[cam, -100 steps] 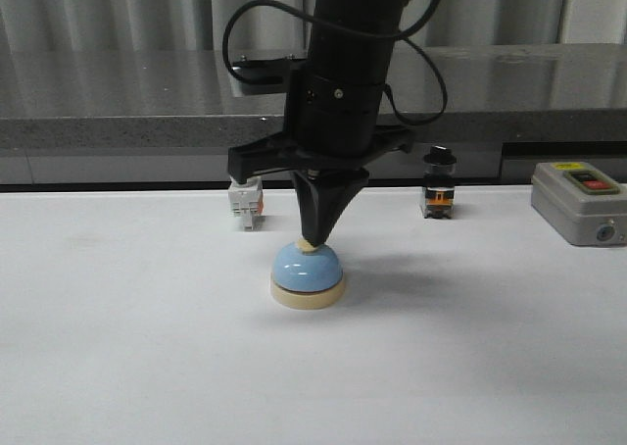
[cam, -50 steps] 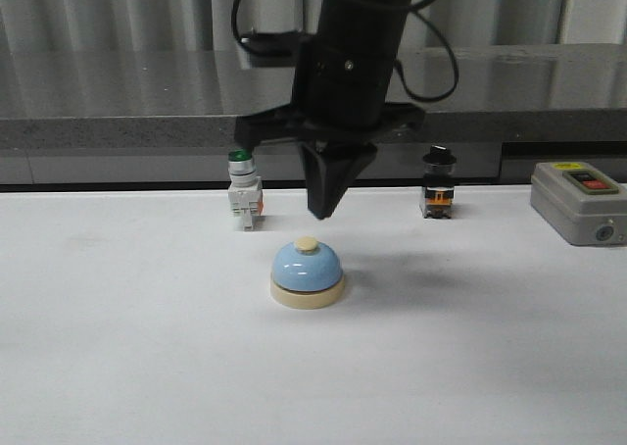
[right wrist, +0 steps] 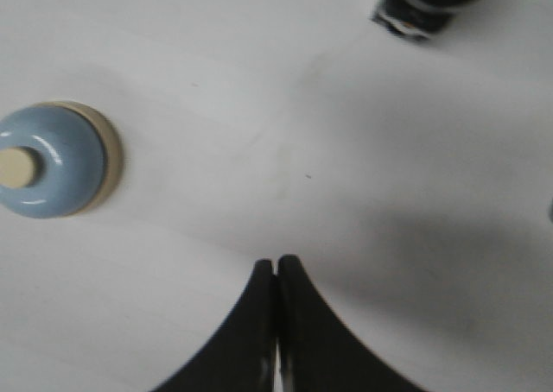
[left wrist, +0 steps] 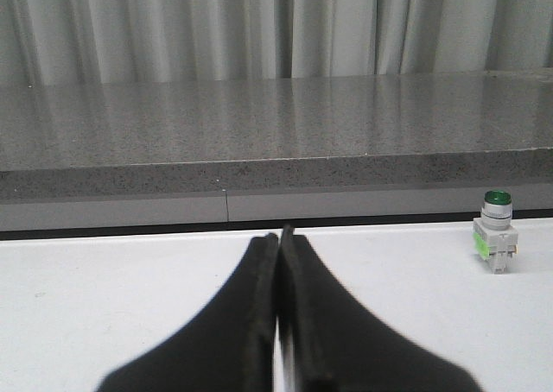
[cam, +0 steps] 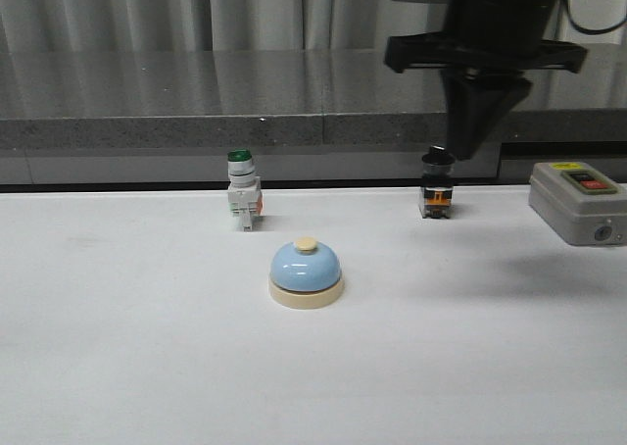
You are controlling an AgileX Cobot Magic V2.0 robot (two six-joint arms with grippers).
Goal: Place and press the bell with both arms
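Observation:
The light-blue bell (cam: 307,272) with its cream base and cream button stands alone on the white table (cam: 127,367), near the middle. It also shows in the right wrist view (right wrist: 49,159). My right gripper (cam: 468,153) is shut and empty, raised high and well to the right of the bell, above the black-capped switch (cam: 437,184); its closed tips show in the right wrist view (right wrist: 276,261). My left gripper (left wrist: 281,234) is shut and empty, high over the table; it is out of the front view.
A green-capped white switch (cam: 243,190) stands behind and left of the bell; it also shows in the left wrist view (left wrist: 496,243). A grey control box (cam: 580,202) sits at the far right. A grey stone ledge (cam: 196,122) runs along the back.
The right gripper has lifted off the bell's button and swung up and to the right, over the black-capped switch. The bell has stayed in place.

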